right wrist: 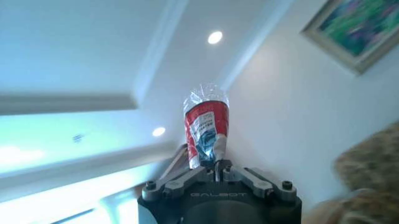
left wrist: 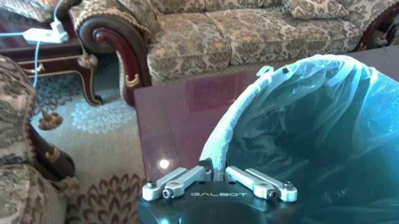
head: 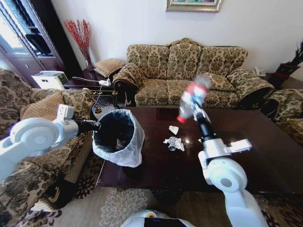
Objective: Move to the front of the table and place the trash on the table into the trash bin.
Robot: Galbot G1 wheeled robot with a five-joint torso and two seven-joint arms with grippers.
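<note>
Left gripper (left wrist: 215,179) of mine is clamped on the trash bin (head: 117,137) rim at the table (head: 265,156) edge; right gripper (head: 191,113) clasps the bottle (head: 192,97) at a tilt, bin off to its left, paper scraps (head: 173,143) below.

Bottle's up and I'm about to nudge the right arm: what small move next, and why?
Probably swing the right gripper, shut on the clear plastic bottle with the red label, leftward toward the dark bag-lined bin. The bottle hangs over the dark table, beside the bin that the left gripper holds by its rim.
</note>
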